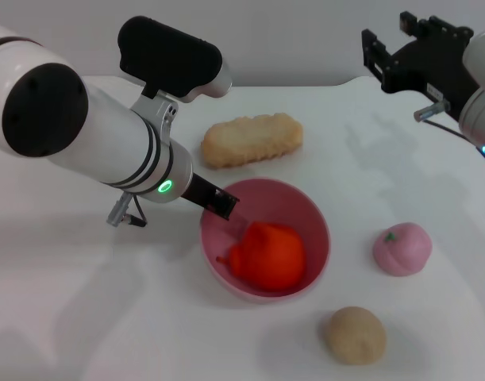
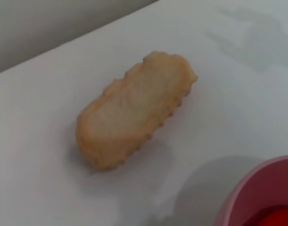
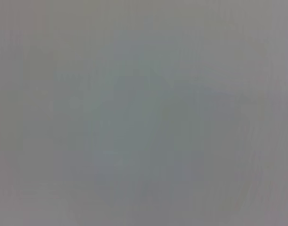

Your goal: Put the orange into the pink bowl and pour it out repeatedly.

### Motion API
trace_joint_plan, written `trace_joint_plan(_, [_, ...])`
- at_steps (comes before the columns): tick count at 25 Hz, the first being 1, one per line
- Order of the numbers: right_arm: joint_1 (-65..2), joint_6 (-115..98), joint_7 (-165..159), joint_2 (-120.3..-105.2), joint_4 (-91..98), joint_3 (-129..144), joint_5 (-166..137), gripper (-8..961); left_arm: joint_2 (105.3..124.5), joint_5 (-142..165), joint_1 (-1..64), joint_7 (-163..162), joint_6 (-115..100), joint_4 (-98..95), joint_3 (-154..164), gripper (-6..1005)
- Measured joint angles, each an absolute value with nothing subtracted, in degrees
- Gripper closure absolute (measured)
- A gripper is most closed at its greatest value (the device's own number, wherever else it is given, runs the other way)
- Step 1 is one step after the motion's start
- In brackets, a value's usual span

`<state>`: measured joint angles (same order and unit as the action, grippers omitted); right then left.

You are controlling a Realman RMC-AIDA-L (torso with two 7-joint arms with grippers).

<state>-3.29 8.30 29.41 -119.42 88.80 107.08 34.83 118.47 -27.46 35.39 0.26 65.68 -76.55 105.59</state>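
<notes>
The pink bowl [image 1: 266,238] stands upright on the white table [image 1: 83,317] and serves as the reference point. The orange [image 1: 266,255] lies inside the bowl, resting against its near inner wall and filling most of the hollow.

The left gripper [image 1: 223,202] reaches in from the bowl's left side, its dark tip at the bowl's left rim, just beside the orange. Whether its pincer is spread, pressed together or pinching the rim cannot be told: the fingers are hidden behind the wrist body. The left wrist view shows only a corner of the bowl's rim, a sliver of the orange and the bread.

The right gripper [image 1: 385,55] is held high, well apart from the bowl, beyond it and to its right. Its dark fingers appear spread, with nothing between them. The right wrist view shows only a plain grey field.

A long beige bread [image 1: 252,140] lies flat beyond the bowl, near its far rim. A pink peach [image 1: 402,248] sits to the bowl's right, apart from it. A round beige bun [image 1: 354,334] lies nearer than the bowl, to its right.
</notes>
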Motion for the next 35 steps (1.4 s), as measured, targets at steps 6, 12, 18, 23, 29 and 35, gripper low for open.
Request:
trace_joint_plan(6, [-3.12, 7.64, 29.43, -119.36, 88.05, 107.44, 34.87, 438, 118.38, -28.63, 35.59, 0.31, 64.92, -75.03, 105.45, 953])
trace_joint_plan(12, [-3.2, 7.2, 29.75, -119.31, 87.34, 107.72, 34.7, 433, 118.35, -30.76, 35.58, 1.48, 64.55, -75.5, 105.35, 927])
trace_joint_plan(18, [-3.07, 3.32, 29.83, -119.17, 85.58, 108.58, 34.42, 429, 118.26, -30.59, 34.98, 1.75, 61.76, -76.44, 105.58, 888])
trace_joint_plan(23, [-3.31, 1.71, 29.86, -118.99, 83.68, 108.17, 34.59, 425, 117.98, -29.11, 34.31, 1.76, 60.0, -79.8, 104.88, 730])
trace_joint_plan(29, [-3.44, 1.77, 29.61, -118.86, 82.63, 107.45, 34.78, 286, 118.01, -19.85, 30.94, 1.76, 55.91, -88.7, 104.42, 593])
trace_joint_plan(35, [-1.26, -12.76, 28.74, -119.19, 78.59, 108.99, 35.06, 193, 118.03, -11.74, 21.92, 1.76, 38.68, -93.76, 104.4, 467])
